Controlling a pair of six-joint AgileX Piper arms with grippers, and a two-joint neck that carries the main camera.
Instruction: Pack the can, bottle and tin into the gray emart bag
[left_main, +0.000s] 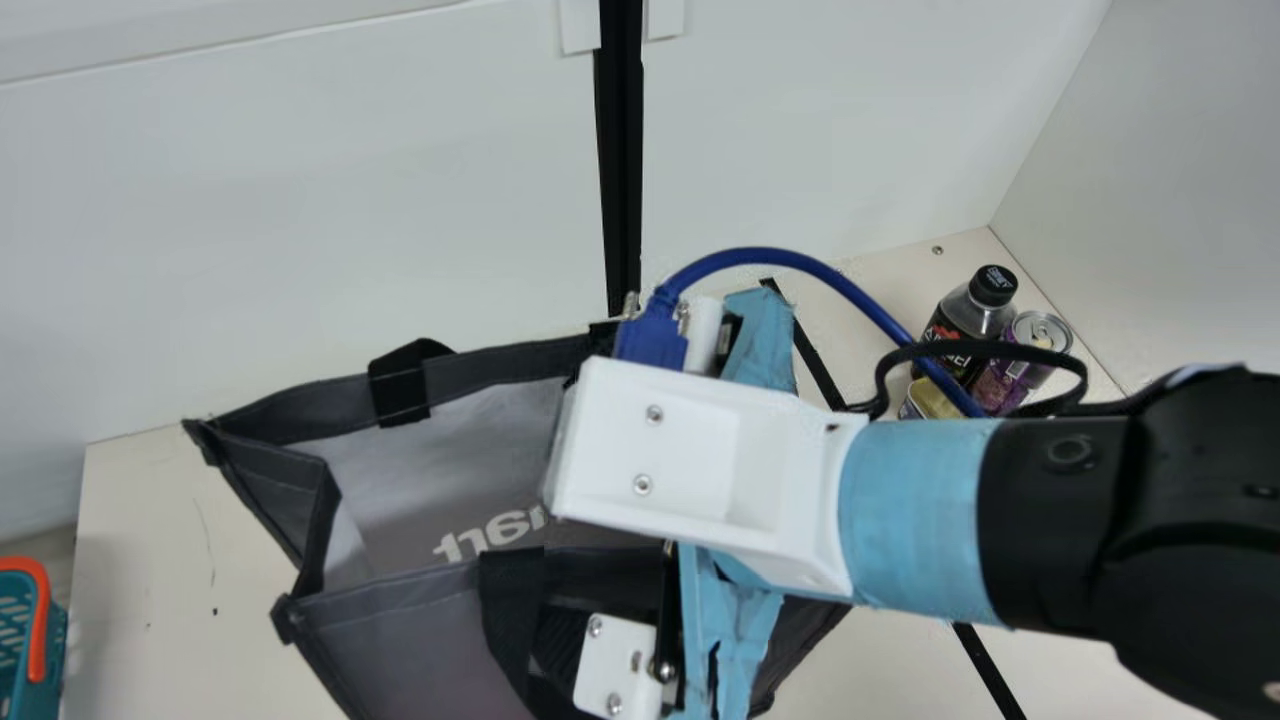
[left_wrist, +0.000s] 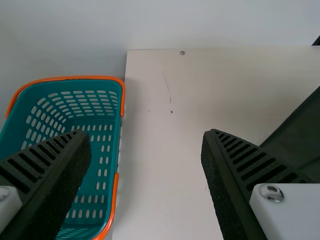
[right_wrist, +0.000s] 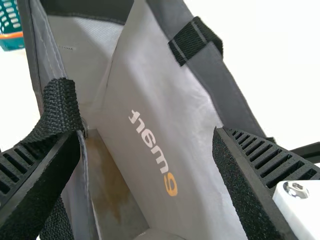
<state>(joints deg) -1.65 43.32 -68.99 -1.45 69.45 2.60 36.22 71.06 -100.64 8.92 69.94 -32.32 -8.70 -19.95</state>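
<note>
One teal basket (left_wrist: 75, 78) sits partly beneath the left gripper (left_wrist: 147, 135), fingers spread. The gray bag (left_main: 400, 640) gapes below the right gripper (left_main: 690, 450), also spread; right of that, tin (left_main: 933, 398), bottle (left_main: 960, 325) and can (left_main: 1040, 328) cluster together.

Soft, even light fills the main view, turning the white wall (left_main: 300, 220) pale gray, with a shine on the lid of the can (left_main: 1042, 330). In the left wrist view a faint, soft-edged shadow runs along the table (left_wrist: 160, 200) beside the basket (left_wrist: 70, 78), and 1 screw (left_wrist: 271, 192) glints. In the right wrist view glare bleaches the surroundings of the bag (right_wrist: 180, 100) to near-white, while its lining has a mild sheen and shaded folds.
</note>
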